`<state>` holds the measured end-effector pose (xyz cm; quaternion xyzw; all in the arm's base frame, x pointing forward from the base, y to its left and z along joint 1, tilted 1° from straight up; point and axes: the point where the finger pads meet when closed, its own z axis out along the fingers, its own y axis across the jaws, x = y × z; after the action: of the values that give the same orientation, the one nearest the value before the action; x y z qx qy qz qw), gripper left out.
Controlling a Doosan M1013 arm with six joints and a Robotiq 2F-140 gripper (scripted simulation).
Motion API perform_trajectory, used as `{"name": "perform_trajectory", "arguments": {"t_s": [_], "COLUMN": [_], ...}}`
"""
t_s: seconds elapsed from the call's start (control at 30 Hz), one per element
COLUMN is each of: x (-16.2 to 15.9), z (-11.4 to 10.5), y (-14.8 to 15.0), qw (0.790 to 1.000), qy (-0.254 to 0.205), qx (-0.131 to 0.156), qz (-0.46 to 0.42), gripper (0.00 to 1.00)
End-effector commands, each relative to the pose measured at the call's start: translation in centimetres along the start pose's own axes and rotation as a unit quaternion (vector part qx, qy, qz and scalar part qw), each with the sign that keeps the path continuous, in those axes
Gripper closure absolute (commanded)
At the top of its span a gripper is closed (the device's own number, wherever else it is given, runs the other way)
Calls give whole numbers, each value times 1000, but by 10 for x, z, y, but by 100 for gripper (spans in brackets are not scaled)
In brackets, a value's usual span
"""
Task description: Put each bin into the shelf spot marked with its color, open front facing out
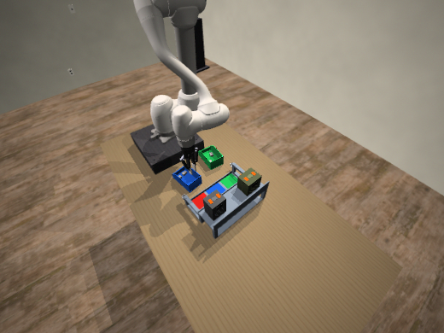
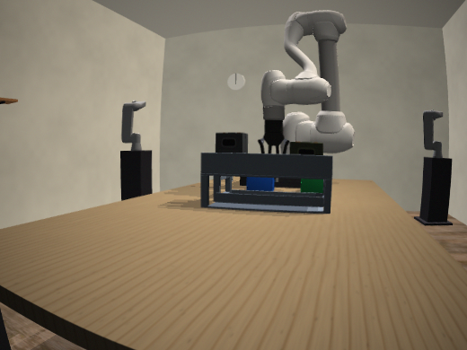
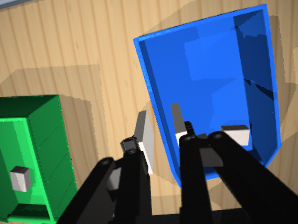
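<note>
The blue bin (image 1: 187,178) sits on the table in front of the shelf (image 1: 226,196); the wrist view shows it (image 3: 215,85) with a grey part (image 3: 236,134) inside. The green bin (image 1: 211,158) stands beside it, holding a grey part (image 3: 20,178). My gripper (image 3: 161,119) (image 1: 189,164) is narrowly open and points down at the blue bin's near side wall, one finger outside and one inside, with a gap on both sides. It hangs just above the bin. The shelf's lower board carries red (image 1: 199,201), blue (image 1: 214,189) and green (image 1: 229,179) marks.
Two dark boxes (image 1: 214,204) (image 1: 249,180) stand on the shelf's top board. The arm's black base (image 1: 158,147) lies behind the bins. Seen from the far side, the shelf (image 2: 267,181) hides most of both bins. Two black stands (image 2: 135,170) (image 2: 435,179) flank the table.
</note>
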<state>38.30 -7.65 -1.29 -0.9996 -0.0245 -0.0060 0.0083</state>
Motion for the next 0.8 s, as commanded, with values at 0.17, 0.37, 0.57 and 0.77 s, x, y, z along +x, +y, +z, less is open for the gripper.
{"name": "perform_trajectory", "arguments": {"t_s": [0.17, 0.37, 0.57, 0.77], "x": [0, 0, 0, 0], "z": [0, 0, 0, 0], "y": [0, 0, 0, 0], "qw": [1000, 1000, 1000, 1000], "qy": [0, 0, 0, 0], "qx": [0, 0, 0, 0], "qz": [0, 0, 0, 0], "gripper": [76, 90, 90, 90]}}
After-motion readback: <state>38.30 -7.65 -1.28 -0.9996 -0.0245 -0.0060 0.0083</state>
